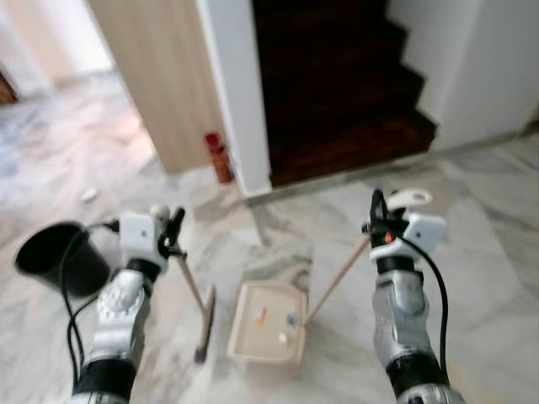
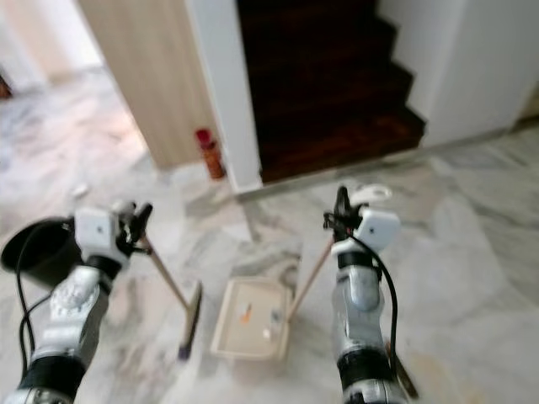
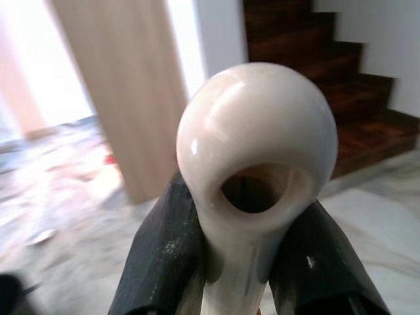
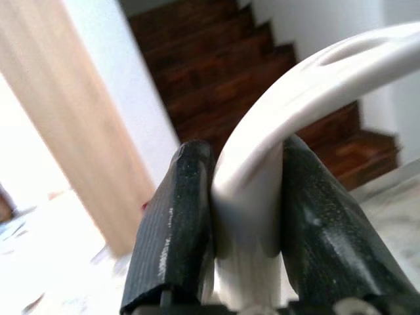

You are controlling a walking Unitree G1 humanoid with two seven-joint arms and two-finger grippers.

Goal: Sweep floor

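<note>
The left gripper's (image 3: 239, 262) two black fingers (image 3: 157, 262) pinch the broom's (image 1: 195, 295) cream handle just below its rounded, holed knob; the right gripper (image 4: 246, 243) likewise has its fingers (image 4: 174, 223) pressed against the dustpan's (image 1: 268, 324) white looped grip, squeezing it from both sides. From the left hand the broom's shaft slants down and toward the middle, its dark head resting on the marble floor (image 1: 497, 252) just beside the pan's left edge; from the right hand the pan's long handle slants down and inward the other way, meeting the pan at the middle of its right edge. So the two long axes form a V whose point lies between the arms, and the pan sits on the floor straight ahead, about equally near to both. My judgement is that the next stroke depends on the broom head lying left of the pan, so a sweep must travel rightward into it. Inside the cream pan lie a few small scraps, one orange; a black bin (image 1: 59, 257) stands by the left arm, contents hidden; a red bottle (image 1: 219, 157) stands farther off at the wall by the dark stairs (image 1: 337, 93).
</note>
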